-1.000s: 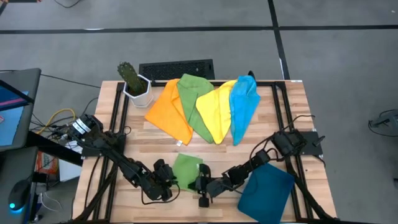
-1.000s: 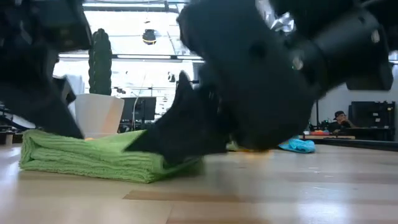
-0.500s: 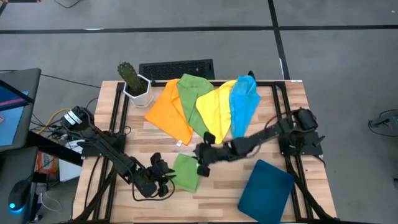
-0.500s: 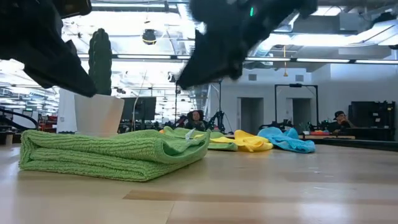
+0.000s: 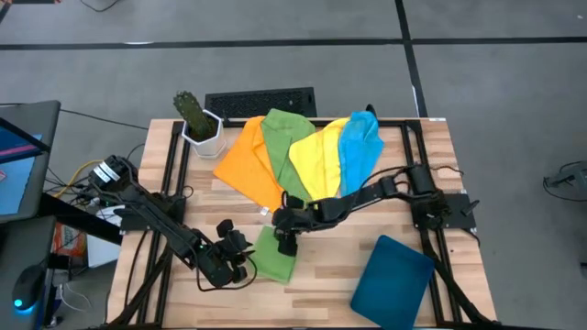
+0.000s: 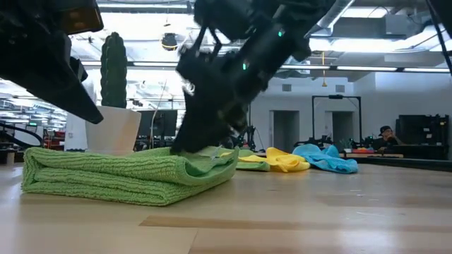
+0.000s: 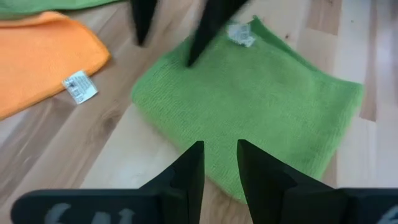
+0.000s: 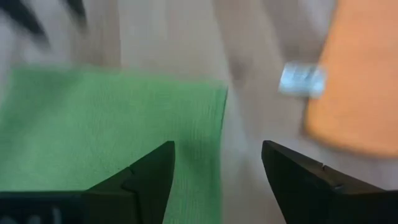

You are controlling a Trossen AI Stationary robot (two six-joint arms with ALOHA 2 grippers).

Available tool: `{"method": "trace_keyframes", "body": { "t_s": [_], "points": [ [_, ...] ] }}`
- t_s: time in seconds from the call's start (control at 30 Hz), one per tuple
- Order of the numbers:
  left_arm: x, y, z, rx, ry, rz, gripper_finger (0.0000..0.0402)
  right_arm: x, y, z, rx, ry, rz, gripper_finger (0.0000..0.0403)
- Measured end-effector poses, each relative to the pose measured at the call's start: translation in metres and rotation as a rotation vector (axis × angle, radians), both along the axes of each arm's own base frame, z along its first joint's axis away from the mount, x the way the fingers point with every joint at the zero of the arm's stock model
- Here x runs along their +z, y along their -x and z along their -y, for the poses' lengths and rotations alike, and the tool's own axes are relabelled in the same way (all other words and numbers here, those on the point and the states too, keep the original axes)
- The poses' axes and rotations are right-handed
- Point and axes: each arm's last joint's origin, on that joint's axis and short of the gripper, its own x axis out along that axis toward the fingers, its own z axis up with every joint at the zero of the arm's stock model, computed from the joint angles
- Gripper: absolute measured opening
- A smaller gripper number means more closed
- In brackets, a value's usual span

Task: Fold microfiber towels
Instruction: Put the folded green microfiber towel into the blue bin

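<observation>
One folded green towel [image 5: 274, 254] lies low centre on the counter [image 5: 321, 275]; four unfolded towels, orange [image 5: 249, 161], green [image 5: 284, 151], yellow [image 5: 321, 160], blue [image 5: 359, 151], fan above. Right pincer [image 5: 287, 240] spread wide at its upper corner; left pincer [image 5: 240, 258] beside it, narrow gap, empty

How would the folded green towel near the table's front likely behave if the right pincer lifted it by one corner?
The folded green towel lies in soft, rounded layers, so it would likely droop and unfold. It looks light and plush, probably not slippery. The right pincer, open at its far corner, would probably drag rather than slide it.
</observation>
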Motion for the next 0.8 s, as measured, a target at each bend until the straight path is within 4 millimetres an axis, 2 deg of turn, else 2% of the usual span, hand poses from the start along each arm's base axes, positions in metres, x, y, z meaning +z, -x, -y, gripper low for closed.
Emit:
{"method": "trace_keyframes", "body": {
  "t_s": [0.27,0.4,0.6,0.67,0.8],
  "points": [
    [-0.001,0.001,0.001,-0.003,0.005,-0.012,0.0088,-0.023,-0.007,-0.006,-0.011,-0.059,-0.079,0.0242],
    [-0.001,0.002,0.001,-0.005,0.006,-0.015,0.0088,-0.025,-0.003,-0.010,-0.012,-0.041,-0.108,0.0179],
    [-0.001,0.002,0.000,-0.005,0.005,-0.015,0.0088,-0.026,-0.001,-0.015,0.005,-0.045,-0.130,0.0029],
    [-0.001,0.002,0.001,-0.009,0.009,-0.019,0.0088,-0.026,0.000,-0.015,0.003,-0.052,-0.130,0.0019],
    [0.000,0.002,0.001,-0.015,0.017,-0.026,0.0088,-0.009,0.006,-0.015,-0.004,-0.068,-0.139,0.0019]
  ]
}}
